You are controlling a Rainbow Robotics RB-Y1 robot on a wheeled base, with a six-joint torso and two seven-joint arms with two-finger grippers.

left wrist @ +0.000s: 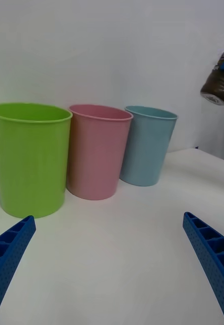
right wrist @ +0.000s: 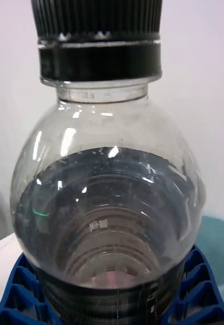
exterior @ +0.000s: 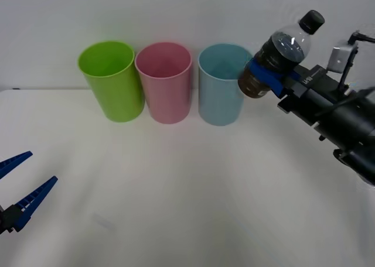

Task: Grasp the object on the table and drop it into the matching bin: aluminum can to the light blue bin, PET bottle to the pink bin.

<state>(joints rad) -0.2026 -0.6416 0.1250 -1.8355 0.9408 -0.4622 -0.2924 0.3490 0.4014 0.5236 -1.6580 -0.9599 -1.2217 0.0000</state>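
The PET bottle [exterior: 280, 55], clear with dark brown liquid and a black cap, is held in the air, tilted, just right of the light blue bin [exterior: 221, 84]. My right gripper [exterior: 270, 75] is shut on its lower body. In the right wrist view the bottle [right wrist: 109, 203] sits between the blue fingers [right wrist: 20, 299]. The pink bin [exterior: 164, 81] stands in the middle of the row of bins on the white table [exterior: 176, 191]. My left gripper [exterior: 20, 182] waits open low at the front left. In the left wrist view the bottle's base [left wrist: 219, 81] hangs above and beside the light blue bin [left wrist: 146, 144]; the pink bin [left wrist: 97, 150] is next to it.
A lime green bin [exterior: 111, 79] stands left of the pink one, also seen as the green bin [left wrist: 28, 157] in the left wrist view. A white wall rises right behind the bins. Bare tabletop stretches in front of the row.
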